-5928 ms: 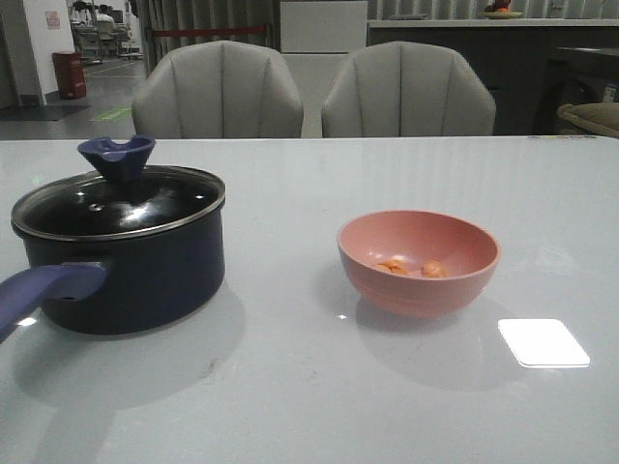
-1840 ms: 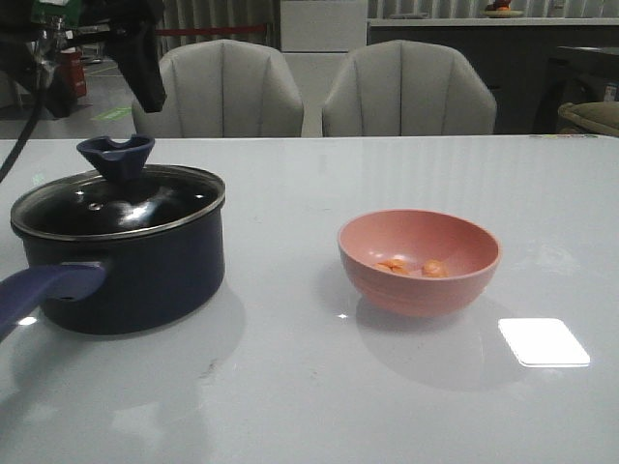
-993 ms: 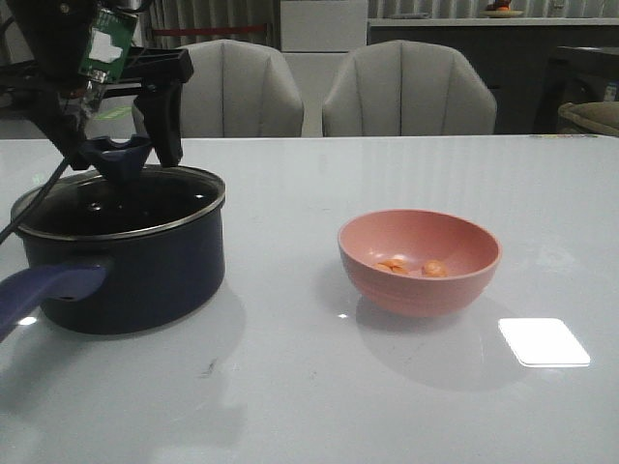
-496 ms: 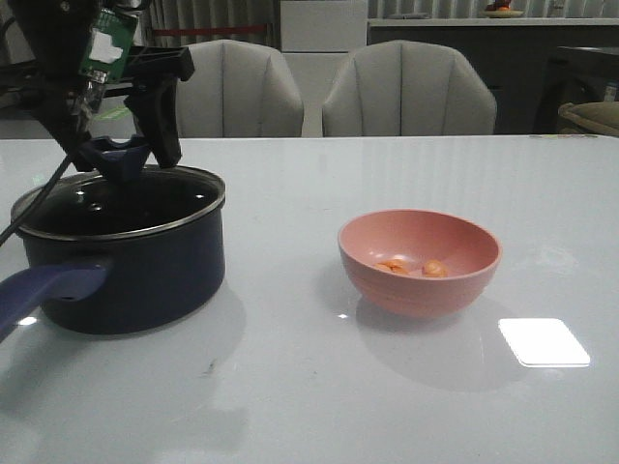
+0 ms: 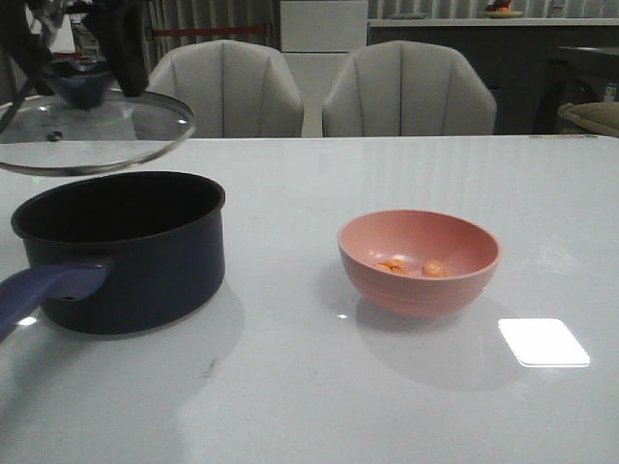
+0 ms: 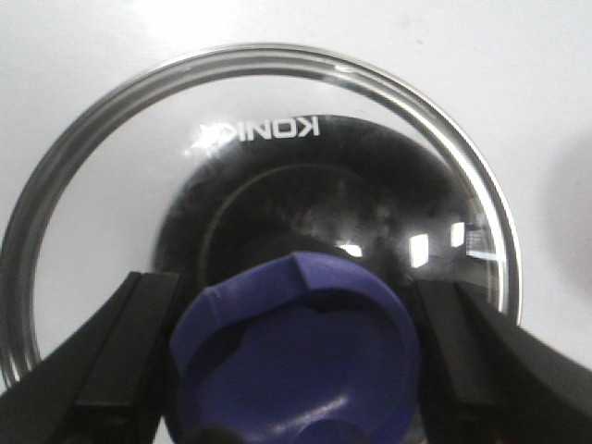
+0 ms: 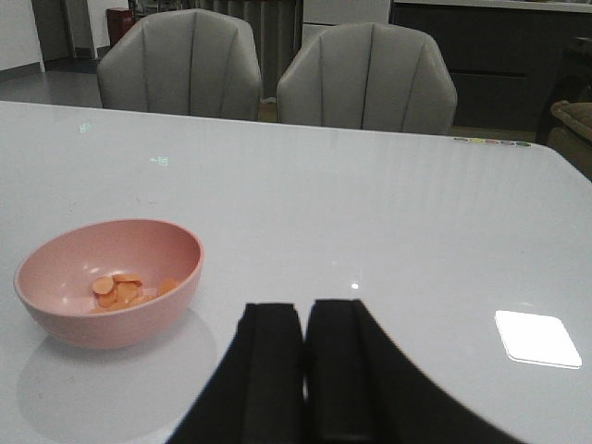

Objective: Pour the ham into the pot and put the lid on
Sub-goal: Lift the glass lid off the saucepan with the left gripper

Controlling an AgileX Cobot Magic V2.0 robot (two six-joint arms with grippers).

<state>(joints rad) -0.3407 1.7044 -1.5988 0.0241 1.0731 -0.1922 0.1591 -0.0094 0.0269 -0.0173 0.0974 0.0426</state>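
Left end effector (image 6: 291, 370) clenched on the lid's (image 5: 92, 130) knob, hovering above the open pot (image 5: 121, 251) — uncovering step, I judge — next I'd park it on the counter (image 5: 319, 406), then fetch the ham (image 5: 411, 267).

It looks like an open-plan office or showroom rather than a home: a glossy white table (image 5: 387, 184), two grey padded chairs (image 5: 406, 89) behind it, a counter (image 5: 464, 21) upper right, probably desks upper left.

The pot (image 5: 121, 251) handle and lid (image 5: 92, 130) run off the frame's left edge.
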